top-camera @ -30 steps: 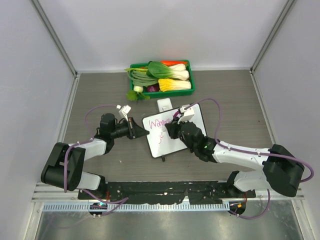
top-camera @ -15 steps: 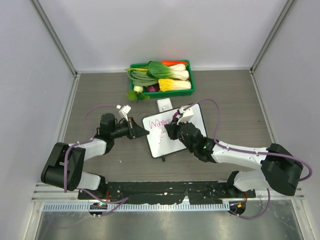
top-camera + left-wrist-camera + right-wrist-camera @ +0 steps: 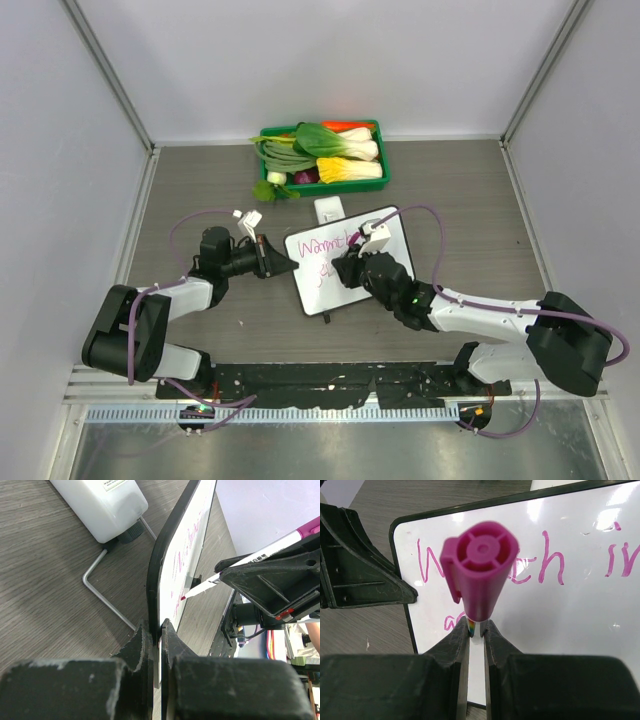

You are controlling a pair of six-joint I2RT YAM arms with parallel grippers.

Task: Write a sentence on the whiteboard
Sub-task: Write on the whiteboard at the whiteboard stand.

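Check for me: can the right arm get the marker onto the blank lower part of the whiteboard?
Probably yes. The right end effector holds the marker just over the whiteboard, nothing lies on its blank area, and the left end effector only clamps one edge.

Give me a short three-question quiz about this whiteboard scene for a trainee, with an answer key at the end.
1. True or false: the left hand is shut on the edge of the flat white rectangular whiteboard.
2. What does the right hand hold? A) a magenta plastic marker B) a sponge C) nothing
3. Fill in: seen from the arm bases, the green plastic tray of vegetables sits on the whiteboard's ___ side (near or far).
Key: 1 true; 2 A; 3 far.
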